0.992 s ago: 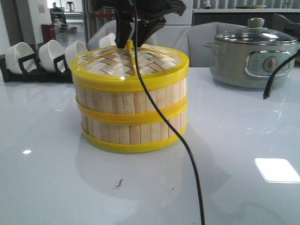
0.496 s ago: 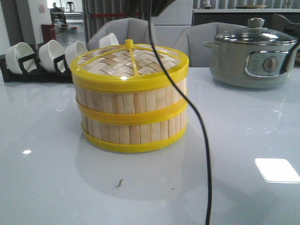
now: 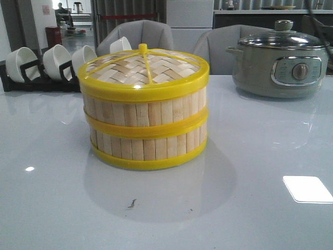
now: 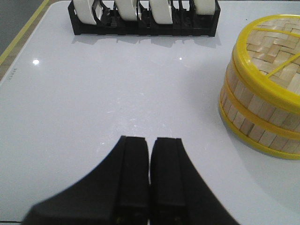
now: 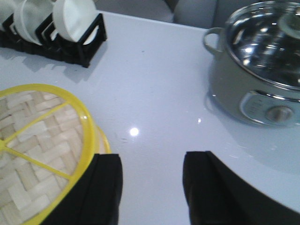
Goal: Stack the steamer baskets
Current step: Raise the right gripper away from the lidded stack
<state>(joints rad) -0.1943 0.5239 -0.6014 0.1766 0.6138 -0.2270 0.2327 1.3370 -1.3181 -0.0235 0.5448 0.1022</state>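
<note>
In the front view, the two steamer baskets stand stacked one on the other on the white table [image 3: 270, 156], the upper basket [image 3: 148, 112] sitting squarely on the lower basket [image 3: 148, 147] so that their yellow rims meet in one band around the middle. A woven bamboo lid [image 3: 143, 70] with yellow rim and ribs closes the top of the stack. Behind the stack and to its left, a black rack [image 3: 31, 78] holds white bowls [image 3: 57, 60] on edge; behind and to its right, well apart, stands a grey electric pot [image 3: 281, 65] with a glass lid. Only a blurred part of the right arm shows in this view, at the top right edge by the pot. In the left wrist view, the left gripper [image 4: 150, 180] hangs over bare table with its two black fingers pressed together, nothing between them. The stack lies off to one side of it, well apart, with the upper basket [image 4: 262, 96], lower basket [image 4: 255, 129] and lid [image 4: 276, 51] all showing, and the rack [image 4: 140, 26] of bowls [image 4: 124, 8] sits at the far edge of the table [image 4: 103, 93]. In the right wrist view, the right gripper [image 5: 150, 187] has its fingers spread wide and holds nothing; one finger overlaps the lid's [image 5: 33, 145] yellow rim in the view, but the gripper is well clear of the lid. The pot [image 5: 262, 70] stands across the table [image 5: 150, 84] from the stack, and the rack [image 5: 65, 44] with bowls [image 5: 75, 16] is beyond it.
</note>
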